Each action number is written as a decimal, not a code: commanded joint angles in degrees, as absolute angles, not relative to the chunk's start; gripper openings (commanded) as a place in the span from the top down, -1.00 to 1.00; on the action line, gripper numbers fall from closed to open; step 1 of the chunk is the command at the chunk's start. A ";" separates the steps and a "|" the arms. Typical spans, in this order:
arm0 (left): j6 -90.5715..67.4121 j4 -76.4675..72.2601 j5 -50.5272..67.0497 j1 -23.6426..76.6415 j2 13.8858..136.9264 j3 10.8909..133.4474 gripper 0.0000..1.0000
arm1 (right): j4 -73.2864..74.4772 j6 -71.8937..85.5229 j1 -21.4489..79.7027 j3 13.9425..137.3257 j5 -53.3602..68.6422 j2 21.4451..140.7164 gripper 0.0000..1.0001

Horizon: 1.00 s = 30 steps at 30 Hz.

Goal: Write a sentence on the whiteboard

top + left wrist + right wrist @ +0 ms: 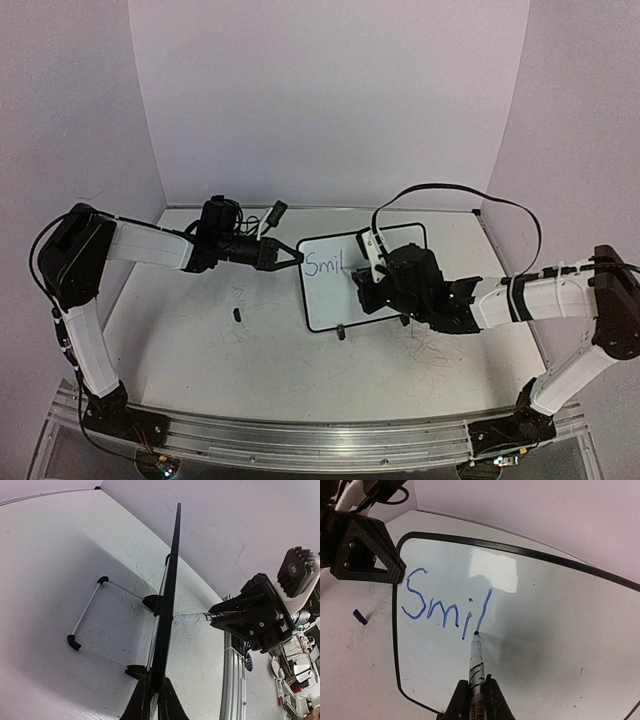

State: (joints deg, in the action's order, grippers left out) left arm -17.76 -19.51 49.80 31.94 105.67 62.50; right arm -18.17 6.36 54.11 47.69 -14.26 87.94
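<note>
Marker (476, 667) tip touches the whiteboard (555, 630) below the blue sentence (440, 605), "Smil". Right gripper (476, 696) squeezes the marker tight. Left gripper (296, 256) pinches the whiteboard's edge.

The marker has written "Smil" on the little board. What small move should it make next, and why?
Probably lift the marker slightly and move it just past the "l" to start an "e": its tip sits at the foot of the "l" in the sentence, bare whiteboard lies beyond, and the left gripper clamps the board's edge.
</note>
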 commanded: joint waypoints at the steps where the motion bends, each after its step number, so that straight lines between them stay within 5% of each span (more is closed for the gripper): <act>1: -17.84 -19.41 51.90 31.89 104.50 63.17 1.00 | -16.72 7.47 54.08 47.06 -16.12 86.22 1.00; 30: -17.84 -19.43 51.96 31.91 104.46 63.10 1.00 | -21.09 5.71 53.75 48.77 -16.30 86.63 1.00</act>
